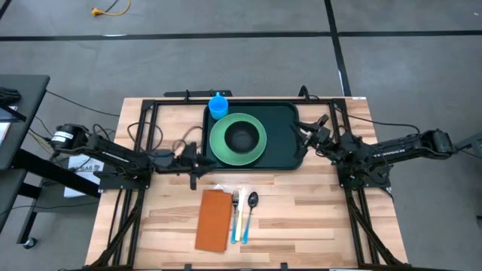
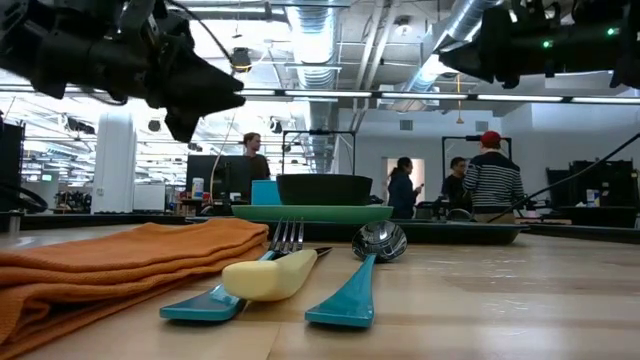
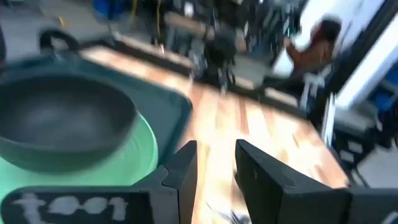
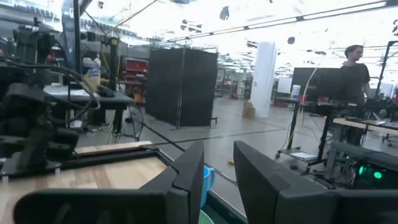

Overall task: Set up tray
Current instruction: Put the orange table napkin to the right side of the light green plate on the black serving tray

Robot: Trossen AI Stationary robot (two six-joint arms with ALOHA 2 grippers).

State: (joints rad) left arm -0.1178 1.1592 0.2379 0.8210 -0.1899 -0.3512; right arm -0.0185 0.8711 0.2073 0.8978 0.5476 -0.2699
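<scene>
The dark green tray point(image 1: 286, 120) lies at the table's far middle. On it sits a round light-green plate point(image 1: 226, 150) carrying a dark bowl point(image 1: 241, 137), with a blue cup point(image 1: 218, 105) at the tray's far left corner. My left gripper point(image 1: 194, 162) hovers open just off the tray's near left corner point(image 3: 177, 106), above bare wood. My right gripper point(image 1: 305, 132) is raised and open over the tray's right edge, pointing toward the cup point(image 4: 207, 177). Both arms hang above the table in the low view.
Near the table's near edge lie an orange napkin point(image 1: 215, 218), a fork point(image 2: 250, 275), a yellow-handled knife point(image 2: 270, 277) and a teal-handled spoon point(image 2: 375, 245), side by side on the wood. Bare wood lies to either side. People stand in the room beyond the table.
</scene>
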